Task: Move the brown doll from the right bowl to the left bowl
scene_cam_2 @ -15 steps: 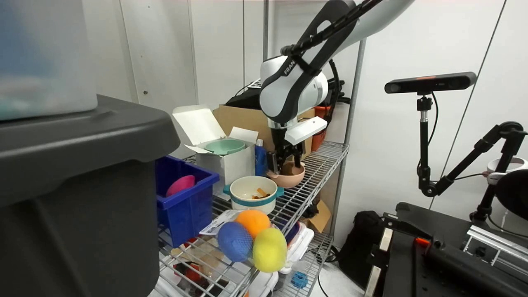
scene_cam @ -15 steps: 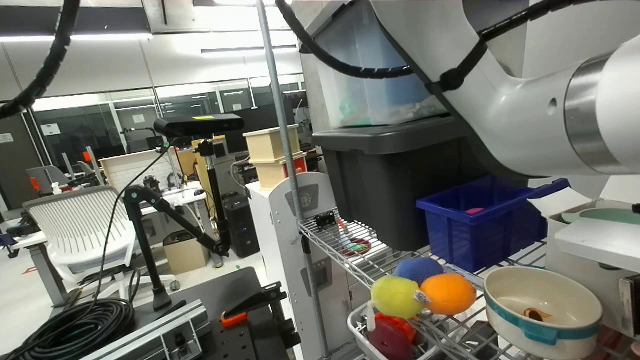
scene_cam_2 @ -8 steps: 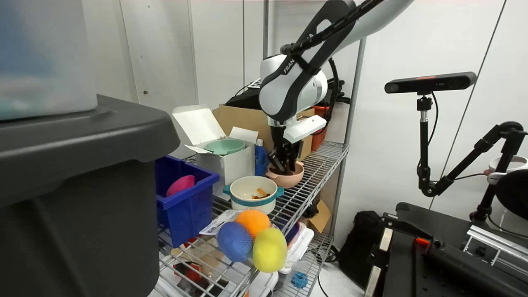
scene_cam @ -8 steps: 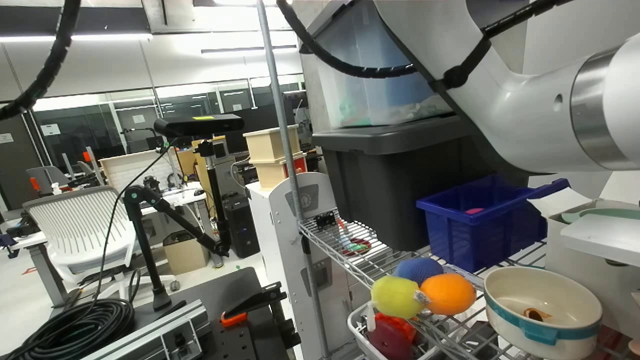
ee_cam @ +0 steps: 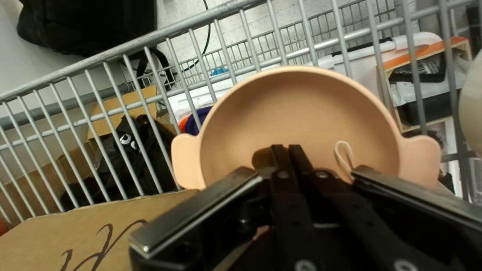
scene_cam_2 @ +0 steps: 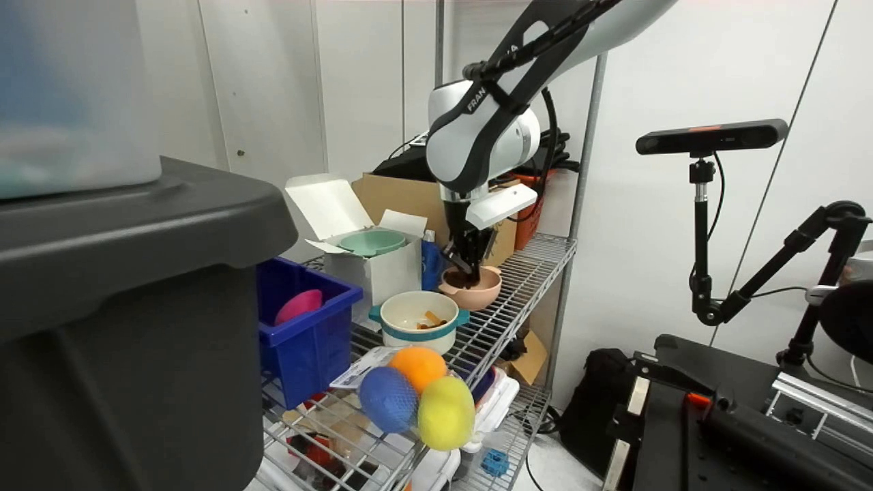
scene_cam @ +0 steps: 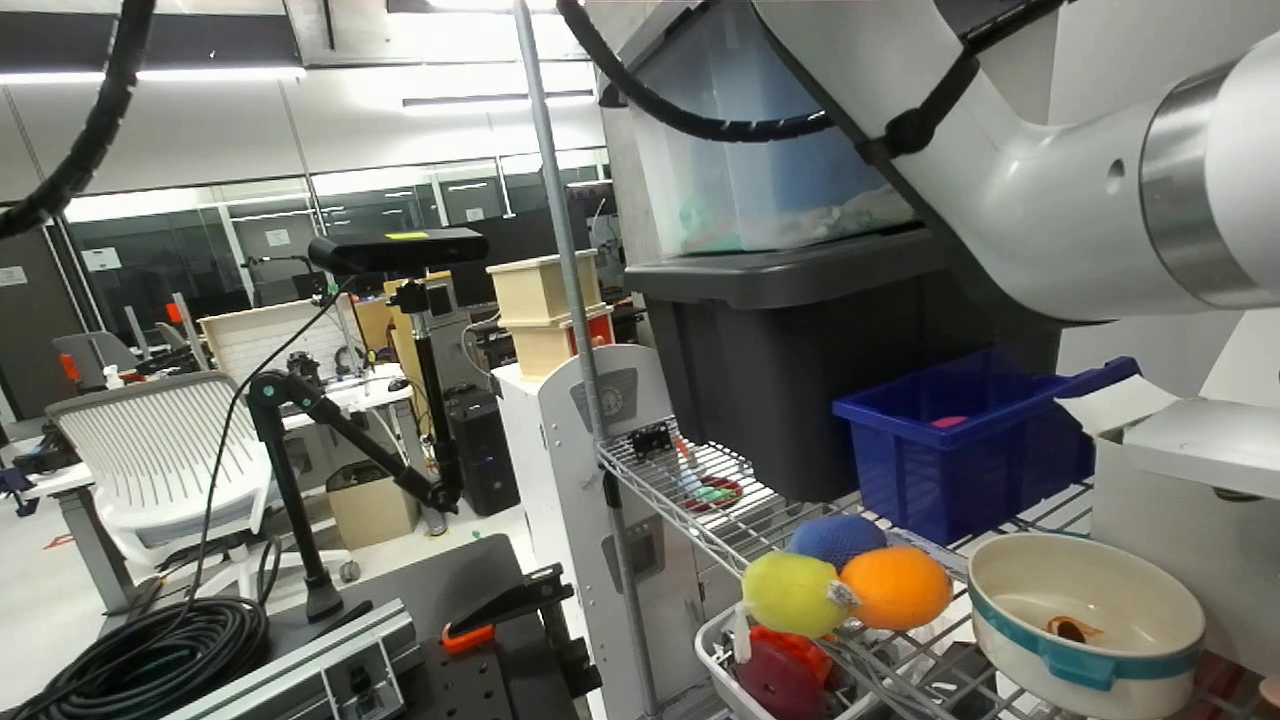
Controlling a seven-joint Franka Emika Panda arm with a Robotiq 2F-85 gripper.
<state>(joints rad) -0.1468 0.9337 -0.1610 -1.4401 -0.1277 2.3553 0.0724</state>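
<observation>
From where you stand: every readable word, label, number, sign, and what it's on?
"FRAN", with a separate "A": robot arm, in an exterior view.
"Do" or "Da", unsure: black item, wrist view.
Marker strokes, illegible: cardboard box, wrist view.
White sheets across the room: too small.
Printed sheet: too small.
No readable numbers.

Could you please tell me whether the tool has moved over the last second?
Yes, slightly upward: in an exterior view, the tool has its upper end higher against the cardboard box behind it.
</observation>
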